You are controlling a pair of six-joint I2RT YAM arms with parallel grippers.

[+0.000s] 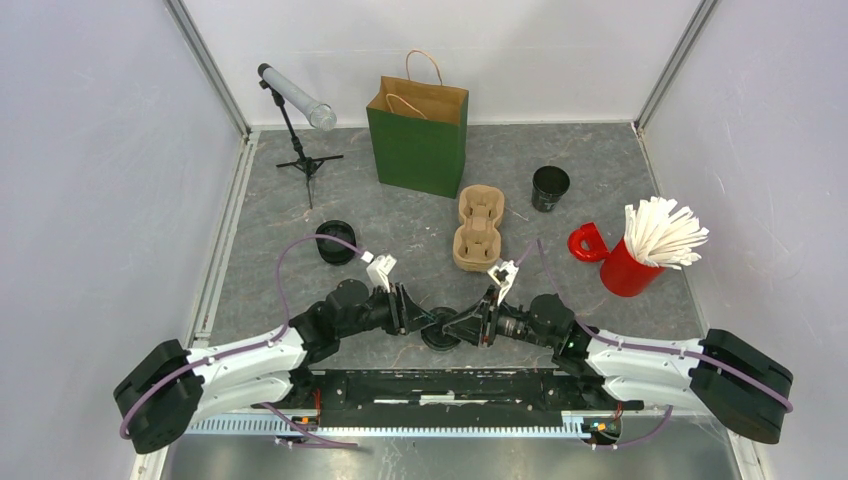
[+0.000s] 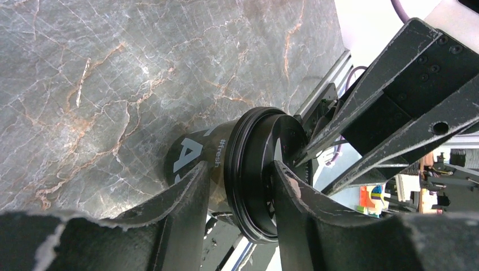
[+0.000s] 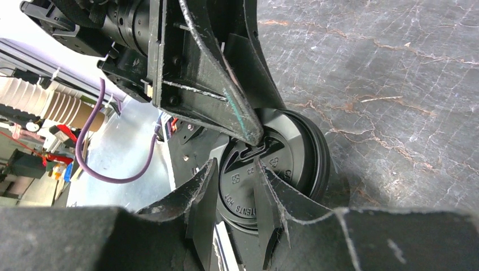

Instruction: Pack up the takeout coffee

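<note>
My left gripper [image 1: 425,322] and right gripper [image 1: 458,328] face each other low at the near middle of the table [image 1: 400,215], with the takeout coffee [image 1: 440,343] showing as a dark round top between them. My left jaws are about half open, my right jaws part shut; whether the left are moving I cannot tell. Beyond lie the cardboard cup tray [image 1: 479,228], green paper bag [image 1: 420,145], lidless black cup [image 1: 550,188] and red mug [image 1: 625,272].

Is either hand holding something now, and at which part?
Cannot be told. The left hand brackets the takeout coffee at the rim of its lid; the right hand sits over it.
</note>
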